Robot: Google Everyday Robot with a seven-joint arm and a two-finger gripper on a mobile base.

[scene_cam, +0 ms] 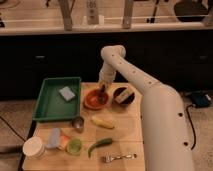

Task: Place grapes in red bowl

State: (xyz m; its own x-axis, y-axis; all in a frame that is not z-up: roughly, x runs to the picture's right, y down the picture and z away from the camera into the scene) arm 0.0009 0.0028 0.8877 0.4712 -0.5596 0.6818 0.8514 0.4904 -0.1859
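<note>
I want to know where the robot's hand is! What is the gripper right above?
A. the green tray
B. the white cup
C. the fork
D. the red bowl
D. The gripper hangs at the end of the white arm, right over the red bowl, far from the other three things.

the gripper (103,91) sits low over the red bowl (95,99), its fingers too small and dark to read. whatever lies in the bowl beneath it is hidden. the dark bowl (122,96) holds something pale, too blurred to name.
</note>
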